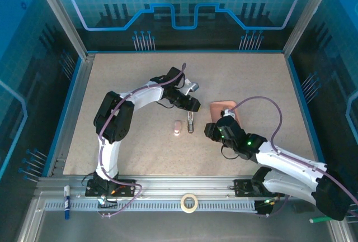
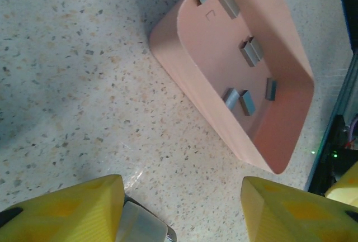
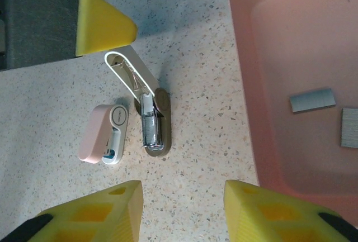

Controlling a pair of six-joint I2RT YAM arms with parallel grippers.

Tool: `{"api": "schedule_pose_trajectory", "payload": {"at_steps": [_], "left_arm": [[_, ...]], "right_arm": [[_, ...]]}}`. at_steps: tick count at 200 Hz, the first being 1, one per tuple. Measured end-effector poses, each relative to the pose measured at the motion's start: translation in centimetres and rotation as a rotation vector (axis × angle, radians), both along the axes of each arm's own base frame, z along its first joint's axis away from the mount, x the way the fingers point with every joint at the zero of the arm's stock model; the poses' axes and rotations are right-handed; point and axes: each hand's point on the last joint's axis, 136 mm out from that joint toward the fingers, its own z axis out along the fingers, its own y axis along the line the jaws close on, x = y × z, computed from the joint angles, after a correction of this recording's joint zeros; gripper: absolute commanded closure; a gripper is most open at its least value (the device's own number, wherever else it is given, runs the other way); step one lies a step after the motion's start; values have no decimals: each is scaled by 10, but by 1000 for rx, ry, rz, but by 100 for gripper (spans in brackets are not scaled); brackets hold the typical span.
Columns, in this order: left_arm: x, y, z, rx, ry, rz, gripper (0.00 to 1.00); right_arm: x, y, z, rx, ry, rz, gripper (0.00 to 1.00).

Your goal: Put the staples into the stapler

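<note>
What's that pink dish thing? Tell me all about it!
It is a shallow salmon-pink tray that looks like smooth plastic, with rounded corners and low walls. It sits flat on the speckled table, to the right of the open stapler. Several small grey staple strips lie loose on its floor.

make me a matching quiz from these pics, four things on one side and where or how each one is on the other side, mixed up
Things
1. staples
2. silver stapler
3. smaller stapler
4. tape roll

Places or states
A. on the metal rail at the near edge
B. lying in the pink tray
C. top swung open
D. pink and white, next to the open one

Pairs: 1-B, 2-C, 3-D, 4-A
</note>
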Motion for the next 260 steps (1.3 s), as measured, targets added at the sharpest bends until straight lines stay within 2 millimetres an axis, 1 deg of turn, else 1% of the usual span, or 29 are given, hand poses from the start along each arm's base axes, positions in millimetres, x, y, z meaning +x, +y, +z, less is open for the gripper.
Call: {"api": "schedule_pose_trajectory", "payload": {"at_steps": [32, 71, 142, 173, 202, 214, 232, 260], "left_arm": [[-3, -2, 2, -18, 6, -17, 47], [-15, -2, -6, -10, 14, -58, 51], [-49, -2, -19, 48, 42, -153, 51], [-57, 0, -20, 67, 34, -170, 49], [-61, 5, -9, 67, 16, -154, 40], [-61, 7, -2, 69, 4, -132, 34], [-57, 10, 16, 64, -36, -88, 28], [-54, 16, 50, 33, -129, -14, 21]], "right_arm": [[-2, -3, -1, 3, 0, -3, 57], [-3, -7, -3, 5, 0, -11, 57], [-4, -8, -4, 5, 4, -11, 57], [-5, -7, -5, 7, 7, -7, 57], [-7, -4, -10, 2, 30, 8, 57], [-7, -3, -11, -4, 41, 16, 57], [-5, 3, -8, -6, 52, 39, 56], [2, 17, -1, 21, 74, 88, 56]]}}
